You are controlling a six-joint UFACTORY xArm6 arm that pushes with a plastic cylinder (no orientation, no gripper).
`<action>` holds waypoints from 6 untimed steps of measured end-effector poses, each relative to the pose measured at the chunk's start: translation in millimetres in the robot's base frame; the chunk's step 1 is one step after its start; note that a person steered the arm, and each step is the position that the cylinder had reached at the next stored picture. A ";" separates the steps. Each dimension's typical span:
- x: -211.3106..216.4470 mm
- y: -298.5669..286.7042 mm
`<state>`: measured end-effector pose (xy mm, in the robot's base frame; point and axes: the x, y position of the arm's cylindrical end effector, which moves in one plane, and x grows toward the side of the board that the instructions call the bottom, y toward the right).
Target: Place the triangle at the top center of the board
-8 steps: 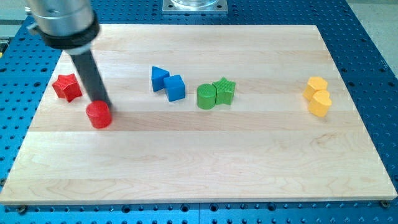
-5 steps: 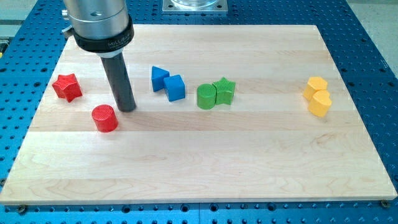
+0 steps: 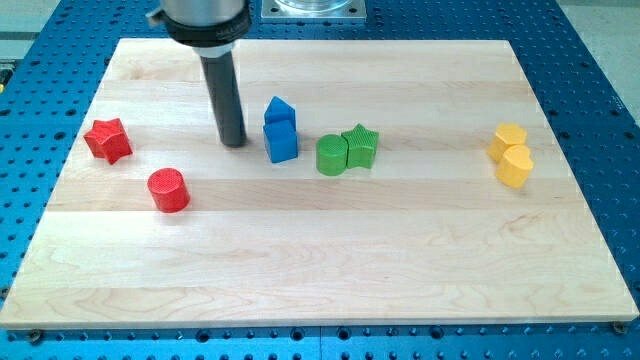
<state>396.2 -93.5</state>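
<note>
Item: my tip (image 3: 234, 143), a bare rod holding nothing, upper left of centre, just left of blue triangle (image 3: 279, 109). Triangle: touching blue cube (image 3: 283, 141), above it. Step: pushing triangle. Next, I judge: get below it, drive it toward the view's top centre.

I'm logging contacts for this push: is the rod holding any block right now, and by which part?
Nothing is held. My tip stands on the wooden board, just left of the blue triangle block and blue cube.
</note>
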 end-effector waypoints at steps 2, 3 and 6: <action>16.1 29.9; 11.5 61.5; -28.6 23.8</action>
<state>367.6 -69.7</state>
